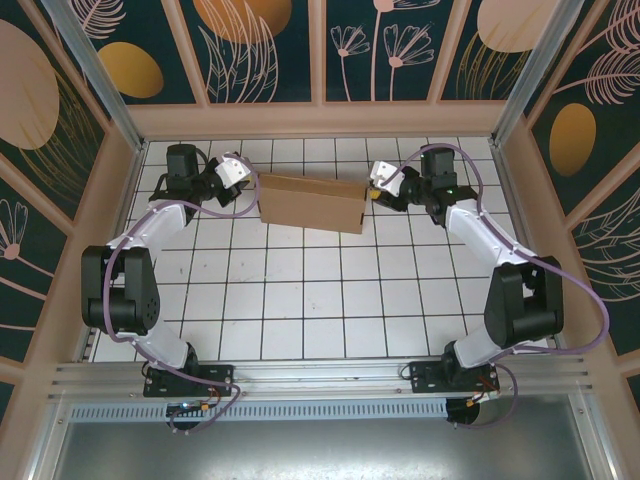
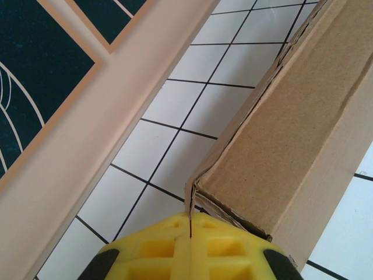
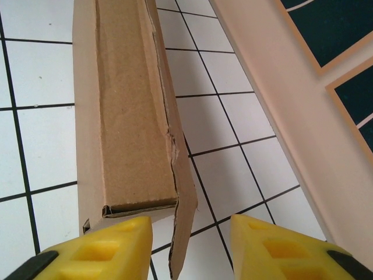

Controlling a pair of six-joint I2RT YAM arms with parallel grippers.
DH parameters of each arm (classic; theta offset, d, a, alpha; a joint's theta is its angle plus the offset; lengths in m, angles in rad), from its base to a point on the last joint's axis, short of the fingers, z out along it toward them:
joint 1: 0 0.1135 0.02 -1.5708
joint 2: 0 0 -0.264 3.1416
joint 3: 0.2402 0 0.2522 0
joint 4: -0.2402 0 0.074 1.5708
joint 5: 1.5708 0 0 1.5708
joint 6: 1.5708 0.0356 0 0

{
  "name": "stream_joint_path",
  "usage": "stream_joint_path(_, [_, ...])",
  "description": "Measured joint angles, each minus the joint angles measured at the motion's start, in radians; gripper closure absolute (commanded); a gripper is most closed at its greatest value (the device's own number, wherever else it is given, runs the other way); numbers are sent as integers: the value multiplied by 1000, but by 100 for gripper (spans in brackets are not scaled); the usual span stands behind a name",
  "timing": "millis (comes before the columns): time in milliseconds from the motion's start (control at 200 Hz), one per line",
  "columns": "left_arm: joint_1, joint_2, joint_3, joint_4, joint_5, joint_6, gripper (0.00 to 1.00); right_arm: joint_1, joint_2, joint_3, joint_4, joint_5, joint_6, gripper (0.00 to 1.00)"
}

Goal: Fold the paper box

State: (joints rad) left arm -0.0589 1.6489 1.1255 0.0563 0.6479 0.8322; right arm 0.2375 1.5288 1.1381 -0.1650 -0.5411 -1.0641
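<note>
Plainly the work is at the two ends of the plain brown, shallow cardboard paper box, which lies across the far middle of the white-tiled desk. The left pincer is pressed fully together. A thin upright edge of cardboard at the box's corner runs into the seam between its yellow fingers, so it seems to have that edge nipped. The right pincer stands partly open astride a loose, ragged-edged side flap at the other end, and grips nothing.

To do this step well, I judge the left should act as a firm anchor without pulling, since the cardboard looks thin and might tear. The right should close low on the flap, near its crease, and swing it inward about that crease, gently enough that the box does not skid.
</note>
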Motion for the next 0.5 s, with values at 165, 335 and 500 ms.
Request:
stream_joint_path(165, [0,0,0,0,0,-5,94,0,12,0,3,3,13,78])
stream_joint_path(335, [-1,-1,0,0,0,-8,96,0,30,0,3,3,29,90])
stream_joint_path(500, [-10,-8,-2,0,-3,-24,97,5,39,8,5,22,49,97])
